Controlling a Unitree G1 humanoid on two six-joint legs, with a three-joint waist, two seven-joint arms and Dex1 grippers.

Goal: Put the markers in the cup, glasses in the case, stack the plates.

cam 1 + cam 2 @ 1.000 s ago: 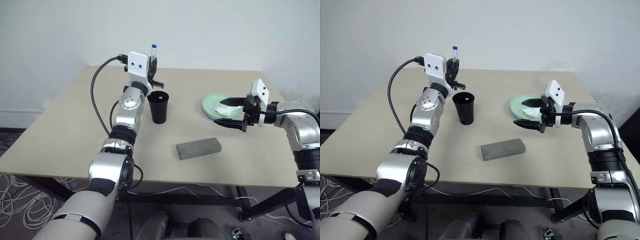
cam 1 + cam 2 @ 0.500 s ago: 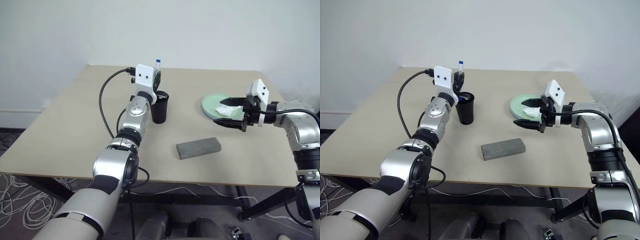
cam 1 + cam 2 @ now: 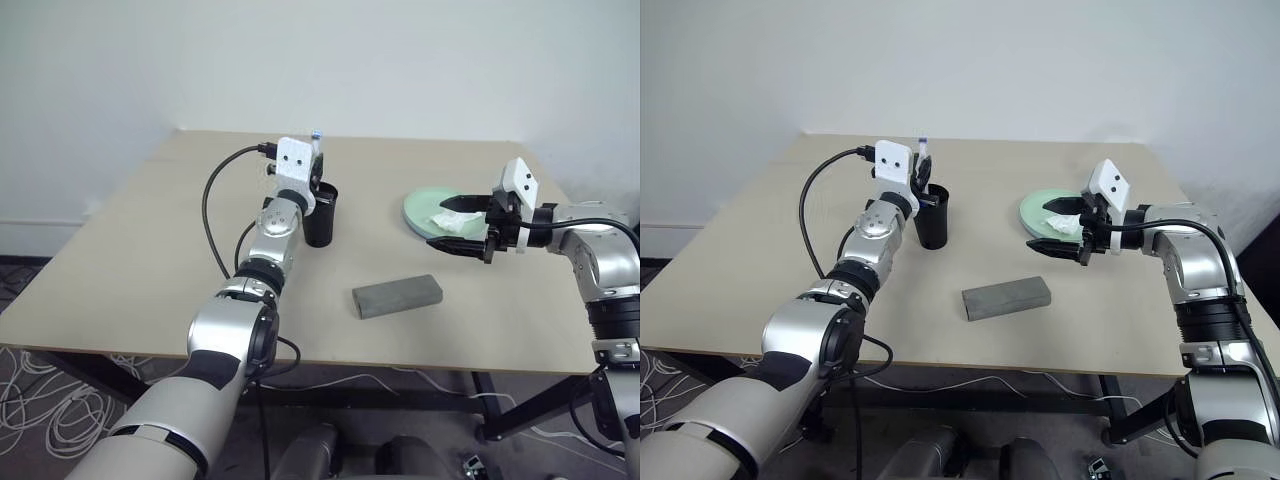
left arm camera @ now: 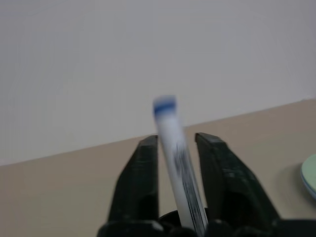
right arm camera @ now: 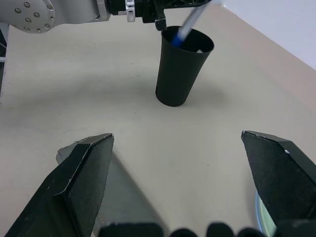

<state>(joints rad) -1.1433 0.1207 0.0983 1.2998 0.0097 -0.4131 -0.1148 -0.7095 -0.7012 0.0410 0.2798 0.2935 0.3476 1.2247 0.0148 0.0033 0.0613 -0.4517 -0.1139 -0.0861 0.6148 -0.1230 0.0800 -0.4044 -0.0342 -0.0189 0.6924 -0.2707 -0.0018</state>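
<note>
The black cup (image 3: 320,215) stands on the table left of centre. My left gripper (image 4: 175,139) hovers right above the cup's rim. Its jaws are open, with a small gap on each side of the blue-capped marker (image 4: 174,148). That marker stands upright, its lower end down in the cup (image 5: 180,69). The light green plate (image 3: 422,206) lies at the right with a crumpled white tissue (image 3: 447,220) on it. My right gripper (image 3: 462,225) hangs wide open well above the table in front of the plate. The grey case (image 3: 397,296) lies flat near the middle. The glasses are hidden from view.
The beige table (image 3: 130,270) has bare room on its left half and along the front edge. A black cable (image 3: 212,205) loops off my left wrist. A white wall stands behind the table's far edge.
My left gripper came down over the cup with the marker and its fingers parted; the marker has sunk lower into the cup. The right arm stayed put.
</note>
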